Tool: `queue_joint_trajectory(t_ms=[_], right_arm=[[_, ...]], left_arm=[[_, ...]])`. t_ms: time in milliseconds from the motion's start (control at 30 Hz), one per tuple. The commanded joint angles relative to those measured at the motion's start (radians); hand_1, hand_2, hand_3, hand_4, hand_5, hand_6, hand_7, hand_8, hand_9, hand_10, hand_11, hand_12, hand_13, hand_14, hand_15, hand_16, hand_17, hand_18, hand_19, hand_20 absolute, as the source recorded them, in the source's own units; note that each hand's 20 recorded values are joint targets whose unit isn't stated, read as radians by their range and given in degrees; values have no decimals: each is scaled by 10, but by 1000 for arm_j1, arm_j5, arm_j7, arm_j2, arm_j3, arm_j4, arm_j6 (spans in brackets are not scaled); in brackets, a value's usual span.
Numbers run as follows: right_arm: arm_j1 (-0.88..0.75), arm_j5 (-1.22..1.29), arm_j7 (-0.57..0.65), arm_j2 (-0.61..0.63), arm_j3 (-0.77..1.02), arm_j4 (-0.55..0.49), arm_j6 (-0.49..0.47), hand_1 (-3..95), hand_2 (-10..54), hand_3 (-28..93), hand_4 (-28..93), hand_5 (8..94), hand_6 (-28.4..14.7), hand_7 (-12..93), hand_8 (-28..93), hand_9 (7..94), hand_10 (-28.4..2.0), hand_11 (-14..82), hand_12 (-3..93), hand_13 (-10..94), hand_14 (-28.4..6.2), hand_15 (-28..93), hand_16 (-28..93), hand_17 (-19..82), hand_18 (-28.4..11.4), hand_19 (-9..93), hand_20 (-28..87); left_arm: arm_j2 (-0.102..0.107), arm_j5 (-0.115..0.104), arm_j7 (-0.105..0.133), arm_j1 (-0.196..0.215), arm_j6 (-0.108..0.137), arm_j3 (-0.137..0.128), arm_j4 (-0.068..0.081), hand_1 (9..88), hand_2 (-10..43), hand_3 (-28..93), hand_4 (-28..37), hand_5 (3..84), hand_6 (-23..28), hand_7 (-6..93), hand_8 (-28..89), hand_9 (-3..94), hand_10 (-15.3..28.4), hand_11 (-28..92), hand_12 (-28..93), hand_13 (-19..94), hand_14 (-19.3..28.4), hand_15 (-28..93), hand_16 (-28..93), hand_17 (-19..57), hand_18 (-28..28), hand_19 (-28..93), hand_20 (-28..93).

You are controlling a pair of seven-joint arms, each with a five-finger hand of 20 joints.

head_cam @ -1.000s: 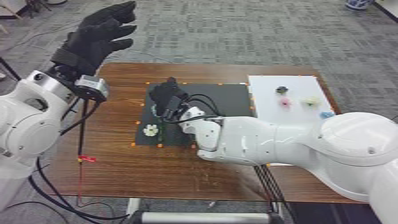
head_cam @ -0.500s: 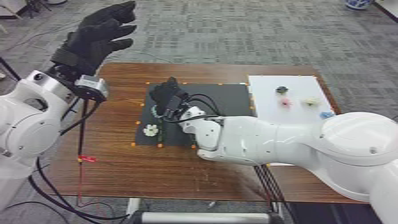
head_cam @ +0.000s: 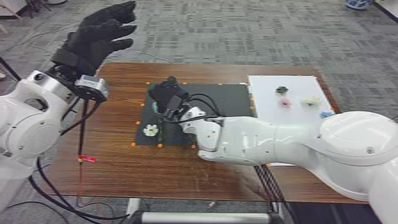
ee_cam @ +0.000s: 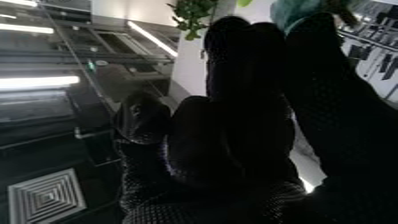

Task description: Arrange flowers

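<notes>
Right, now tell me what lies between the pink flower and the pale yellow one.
Between the pink flower and the pale yellow flower is a bare strip of the white sheet, in the head view.

Teal flower [ee_cam: 298,10] is held, white flower [head_cam: 150,130] on mat [head_cam: 233,95], coloured flowers [head_cam: 311,101] on sheet [head_cam: 265,86]

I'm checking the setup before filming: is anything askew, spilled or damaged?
Nothing stands out: the white flower lies on the black mat, and the pink flower and pale yellow flower sit on the white sheet.
</notes>
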Motion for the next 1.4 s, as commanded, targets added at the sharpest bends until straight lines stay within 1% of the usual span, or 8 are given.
queue_joint_trajectory(t_ms=[33, 333, 533, 600, 733, 800, 1100, 1400], right_arm=[[8, 2, -55, 0, 20, 10, 19, 468, -95, 771, -283, 688, 30, 546, 40, 822, -39, 239, 500, 776, -35, 878, 319, 421, -198, 932, 522], [7, -5, -45, 10, 33, -4, -9, 448, -95, 778, -283, 720, 35, 481, 3, 842, -37, 177, 487, 775, -38, 876, 326, 421, -200, 932, 523], [-9, -1, -94, 43, 113, -64, -97, 446, -95, 810, -282, 611, 29, 492, -13, 754, -41, 203, 499, 752, -38, 878, 332, 402, -197, 926, 521], [-12, -19, -95, 54, 135, -83, -143, 478, -95, 860, -282, 574, 39, 408, -84, 697, -51, 224, 486, 729, -39, 874, 328, 390, -195, 918, 524], [-59, -39, -167, 82, 256, -114, -320, 502, -13, 931, -227, 469, 31, 245, -168, 515, -44, 212, 177, 702, -37, 850, 362, 367, -198, 929, 466], [-83, -55, -189, 91, 303, -121, -400, 515, -4, 932, -218, 445, 35, 224, -169, 491, -27, 177, 136, 702, -36, 848, 362, 360, -201, 932, 448], [-143, -115, -292, 96, 438, -121, -652, 546, 24, 932, -237, 421, 47, 218, -172, 470, -2, 137, 85, 701, -54, 862, 359, 346, -215, 932, 456], [-137, -106, -292, 102, 424, -118, -620, 520, 37, 932, -185, 468, 53, 232, -184, 512, -6, 157, 78, 721, -54, 880, 340, 365, -220, 932, 464]], left_arm=[[-9, -1, -2, -6, -3, -4, 0, 255, -50, 691, -272, 217, 12, 154, -74, 158, 91, 136, 204, 55, 126, 335, -26, -133, 196, 385, 85], [-9, -1, -3, 1, -4, -12, -3, 255, -50, 692, -274, 217, 12, 152, -73, 158, 92, 137, 204, 55, 125, 333, -26, -134, 196, 385, 85], [-9, -2, -5, 5, 1, -14, -3, 254, -51, 693, -273, 218, 13, 153, -72, 159, 92, 138, 204, 55, 126, 336, -25, -134, 197, 385, 85], [-9, -2, -3, -1, -1, -9, -1, 254, -51, 694, -274, 217, 12, 153, -72, 159, 92, 138, 204, 55, 126, 336, -26, -134, 196, 384, 85], [-10, -2, -3, 2, -2, -10, -2, 254, -51, 694, -275, 217, 12, 153, -73, 159, 92, 138, 204, 55, 126, 336, -26, -134, 196, 384, 85], [-11, -2, -4, 1, -4, -10, -2, 254, -50, 694, -275, 217, 12, 154, -73, 158, 92, 137, 203, 55, 126, 336, -26, -134, 197, 385, 85], [-11, -3, -3, -1, -8, -9, -1, 253, -51, 694, -275, 217, 12, 153, -73, 159, 92, 136, 204, 55, 126, 336, -26, -134, 197, 385, 85], [-10, -2, -2, 7, -3, -15, -4, 254, -50, 694, -276, 217, 12, 153, -73, 158, 92, 136, 205, 55, 126, 335, -26, -134, 196, 385, 85]])
